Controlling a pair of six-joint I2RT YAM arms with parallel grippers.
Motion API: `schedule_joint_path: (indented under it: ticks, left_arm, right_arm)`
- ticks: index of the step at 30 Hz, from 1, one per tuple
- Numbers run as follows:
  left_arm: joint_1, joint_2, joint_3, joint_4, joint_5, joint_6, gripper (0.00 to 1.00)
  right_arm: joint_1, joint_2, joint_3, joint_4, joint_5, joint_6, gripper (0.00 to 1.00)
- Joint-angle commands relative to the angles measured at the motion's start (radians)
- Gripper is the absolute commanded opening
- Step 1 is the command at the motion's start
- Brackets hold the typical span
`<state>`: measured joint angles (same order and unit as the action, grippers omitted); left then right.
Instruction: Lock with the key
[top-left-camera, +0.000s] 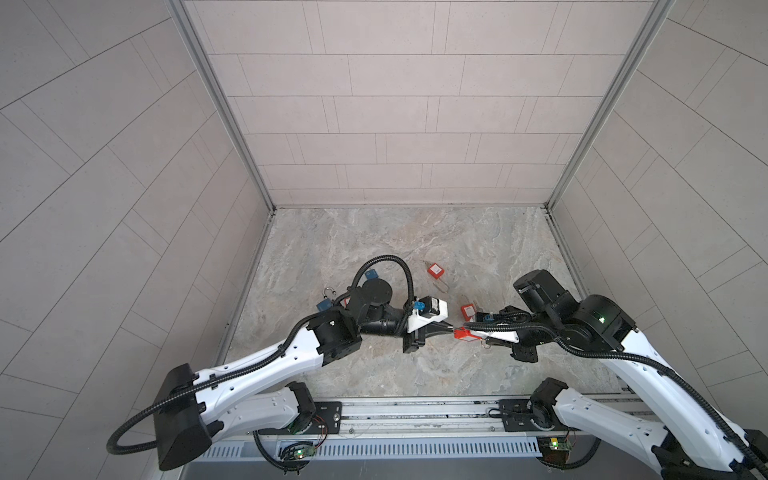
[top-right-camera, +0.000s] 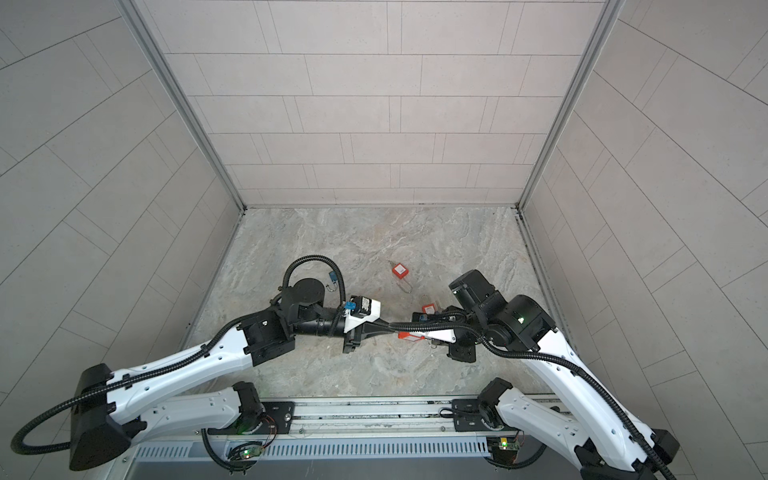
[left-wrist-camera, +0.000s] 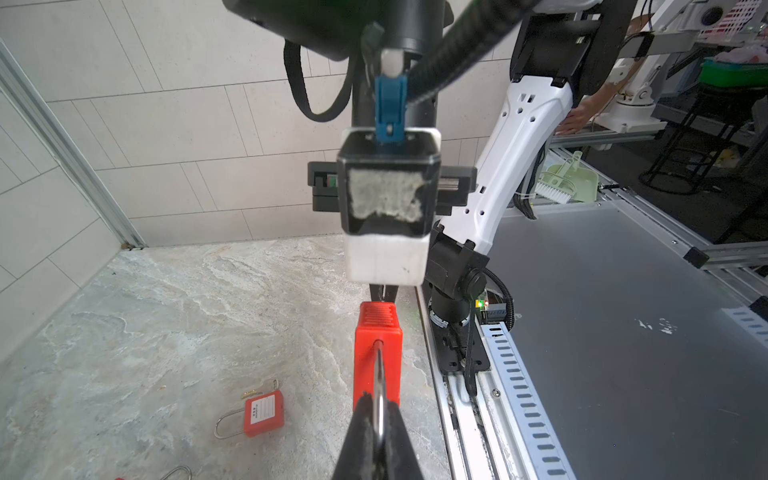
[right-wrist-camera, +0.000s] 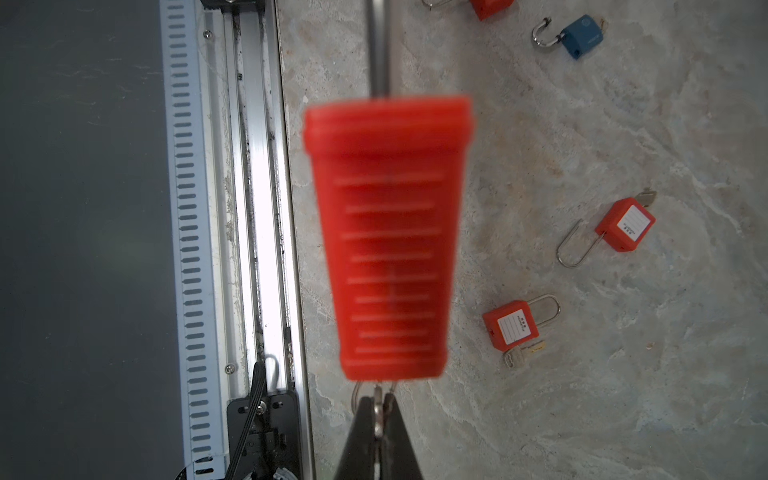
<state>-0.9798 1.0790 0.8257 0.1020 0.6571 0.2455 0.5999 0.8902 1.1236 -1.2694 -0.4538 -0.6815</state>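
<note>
- The table (top-left-camera: 415, 232) is a grey marbled slab with tiled walls on three sides and a metal rail along its near edge.
- The far red padlock (top-left-camera: 435, 270) lies flat near the middle. Its long shackle is open, and a key (right-wrist-camera: 646, 198) sticks out of its base.
- The near red padlock (top-left-camera: 468, 310) lies closer to the rail with its shackle shut. The other key (right-wrist-camera: 523, 353) lies along its side.
- A blue padlock (top-left-camera: 325, 304) lies on the left side.
- A second blue padlock (top-left-camera: 372, 274) lies behind it, partly hidden.
- A third red padlock (right-wrist-camera: 490, 6) is cut off by the frame edge.
</note>
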Motion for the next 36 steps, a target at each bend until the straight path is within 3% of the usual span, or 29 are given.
schedule_joint_path:
  ticks: [1,9,17,25,36]
  left_arm:
    - [0.009,-0.018,0.043,0.02,0.006,0.054,0.0]
    - [0.092,-0.037,0.021,0.063,0.062,-0.025,0.0]
    - [0.136,-0.054,0.043,-0.045,0.068,-0.024,0.0]
    - [0.209,0.08,0.291,-0.56,0.017,0.039,0.0]
    - [0.22,0.397,0.483,-0.778,0.01,0.114,0.0]
  right_arm:
    - [-0.004,0.005,0.001,-0.038,0.006,-0.02,0.0]
    - [-0.006,-0.004,-0.039,0.01,0.068,-0.019,0.0]
    - [-0.045,-0.022,-0.079,0.109,0.088,0.02,0.0]
    - [-0.074,-0.072,-0.156,0.297,0.071,0.224,0.0]
    - [-0.073,-0.081,-0.249,0.52,0.152,0.587,0.0]
